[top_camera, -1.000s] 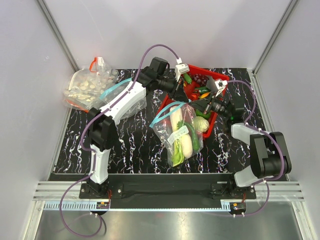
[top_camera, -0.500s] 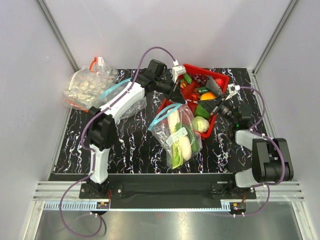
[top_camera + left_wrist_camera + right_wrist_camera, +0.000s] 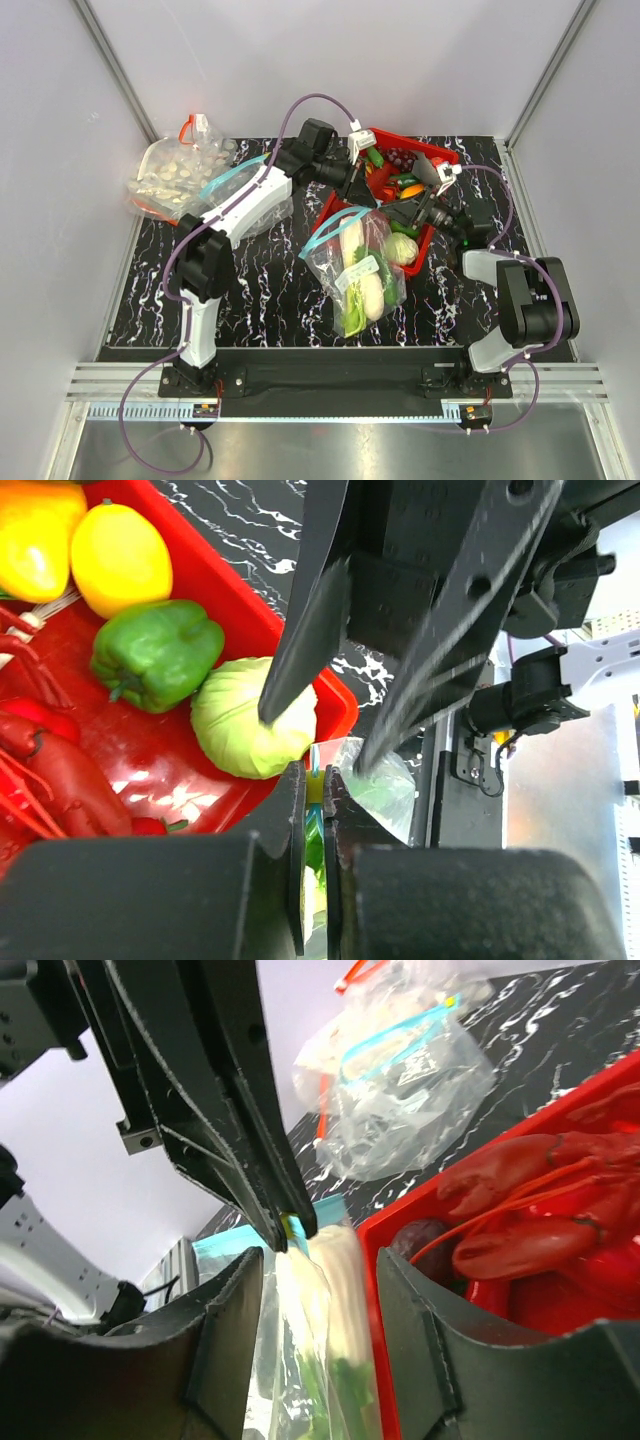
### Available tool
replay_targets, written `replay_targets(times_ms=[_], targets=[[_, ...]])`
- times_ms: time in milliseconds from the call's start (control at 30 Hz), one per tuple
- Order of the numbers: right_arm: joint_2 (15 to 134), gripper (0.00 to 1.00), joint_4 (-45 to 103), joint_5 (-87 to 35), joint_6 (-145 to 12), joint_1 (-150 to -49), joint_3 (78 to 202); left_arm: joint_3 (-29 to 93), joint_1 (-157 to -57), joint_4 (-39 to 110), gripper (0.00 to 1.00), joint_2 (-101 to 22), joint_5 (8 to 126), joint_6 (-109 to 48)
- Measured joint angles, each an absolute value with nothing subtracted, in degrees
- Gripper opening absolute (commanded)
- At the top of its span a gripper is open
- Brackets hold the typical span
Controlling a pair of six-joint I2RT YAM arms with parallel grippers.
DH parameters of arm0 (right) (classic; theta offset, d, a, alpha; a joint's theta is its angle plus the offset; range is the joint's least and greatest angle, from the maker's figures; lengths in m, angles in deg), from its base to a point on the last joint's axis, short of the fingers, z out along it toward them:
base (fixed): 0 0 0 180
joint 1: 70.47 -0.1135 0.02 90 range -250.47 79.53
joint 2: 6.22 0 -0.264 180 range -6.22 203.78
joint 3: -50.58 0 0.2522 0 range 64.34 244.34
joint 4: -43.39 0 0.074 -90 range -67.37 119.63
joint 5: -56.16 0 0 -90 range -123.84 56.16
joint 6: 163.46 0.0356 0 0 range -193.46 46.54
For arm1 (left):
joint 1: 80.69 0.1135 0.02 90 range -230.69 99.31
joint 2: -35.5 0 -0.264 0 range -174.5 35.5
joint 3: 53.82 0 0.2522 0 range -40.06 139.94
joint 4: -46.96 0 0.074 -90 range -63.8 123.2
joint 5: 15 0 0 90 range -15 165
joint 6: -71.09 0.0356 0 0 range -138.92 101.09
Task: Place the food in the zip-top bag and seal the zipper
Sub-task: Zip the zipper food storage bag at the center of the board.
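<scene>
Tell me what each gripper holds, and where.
Left gripper pinches the zip-top bag by its teal zipper edge; right gripper is open, holding nothing.

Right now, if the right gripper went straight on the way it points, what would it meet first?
Probably the zip-top bag: its mouth lies just ahead of the right gripper, between the open jaws. The left gripper, shut on the zipper, sits close by; depth is unclear.

Left arm [image 3: 240, 205]: extended from base toward 1 o'clock, wrist bent. Left gripper [image 3: 352, 190] aimed toward 5 o'clock, jaws pinched on zipper [image 3: 322, 230].
Right arm [image 3: 530, 300]: folded at elbow, forearm toward 10 o'clock. Right gripper [image 3: 400, 213] aimed toward 9 o'clock, jaws spread, holding nothing, fingertips close to left gripper's, facing them.
</scene>
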State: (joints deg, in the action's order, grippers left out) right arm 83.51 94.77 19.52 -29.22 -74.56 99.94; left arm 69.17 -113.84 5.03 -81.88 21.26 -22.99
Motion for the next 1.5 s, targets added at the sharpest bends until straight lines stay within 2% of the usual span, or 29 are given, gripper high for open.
replay_targets(times_ms=[33, 67, 200, 267, 367, 400, 433, 500, 633, 700, 767, 833, 867, 1233, 1500], targets=[[83.5, 0.56, 94.7, 19.9, -29.4, -75.0, 100.1, 69.2, -113.9, 5.1, 0.00, -81.9, 21.1, -23.1], [83.5, 0.47, 94.5, 20.3, -29.8, -75.4, 100.3, 69.2, -114.0, 5.2, 0.00, -81.9, 20.9, -23.4], [83.7, 0.29, 94.1, 21.8, -30.8, -76.3, 101.2, 69.3, -114.3, 5.5, 0.00, -81.9, 20.6, -23.5], [83.8, 0.29, 94.1, 22.4, -30.9, -76.6, 101.7, 69.4, -114.2, 5.4, 0.00, -81.9, 20.6, -23.5], [83.8, 0.25, 94.1, 22.8, -31.0, -76.6, 101.9, 69.6, -114.1, 5.4, 0.00, -81.9, 20.6, -23.5], [83.8, 0.25, 94.1, 22.9, -31.0, -76.6, 102.0, 69.7, -114.1, 5.4, 0.00, -81.9, 20.7, -23.5], [83.8, 0.33, 94.1, 22.9, -31.0, -76.6, 102.1, 69.7, -114.1, 5.4, 0.00, -81.9, 20.7, -23.5], [83.8, 0.40, 94.0, 22.9, -31.1, -76.7, 102.2, 69.8, -114.1, 5.4, 0.00, -81.9, 20.6, -23.7], [84.6, 0.45, 93.2, 22.9, -31.7, -76.9, 102.2, 70.6, -114.4, 5.5, 0.00, -81.9, 20.2, -24.0], [85.0, 0.35, 92.7, 22.8, -31.9, -76.9, 102.2, 71.1, -114.4, 5.4, 0.00, -81.9, 20.0, -24.1], [85.1, 0.19, 92.7, 22.9, -32.1, -76.9, 102.2, 71.3, -114.4, 5.4, 0.00, -81.9, 20.0, -24.1], [85.1, 0.11, 92.8, 22.9, -32.0, -77.1, 102.2, 71.4, -114.4, 5.4, 0.00, -81.9, 20.0, -24.1], [85.1, 0.00, 92.8, 22.9, -32.0, -77.2, 102.2, 71.4, -114.5, 5.3, 0.00, -81.9, 20.0, -24.1], [83.6, 0.00, 93.9, 21.8, -30.5, -77.1, 100.2, 71.4, -114.5, 4.6, 0.00, -81.9, 21.1, -23.7], [82.1, 0.00, 99.8, 20.7, -26.0, -75.0, 96.8, 70.4, -114.6, 6.9, 0.00, -81.9, 21.2, -23.9]])
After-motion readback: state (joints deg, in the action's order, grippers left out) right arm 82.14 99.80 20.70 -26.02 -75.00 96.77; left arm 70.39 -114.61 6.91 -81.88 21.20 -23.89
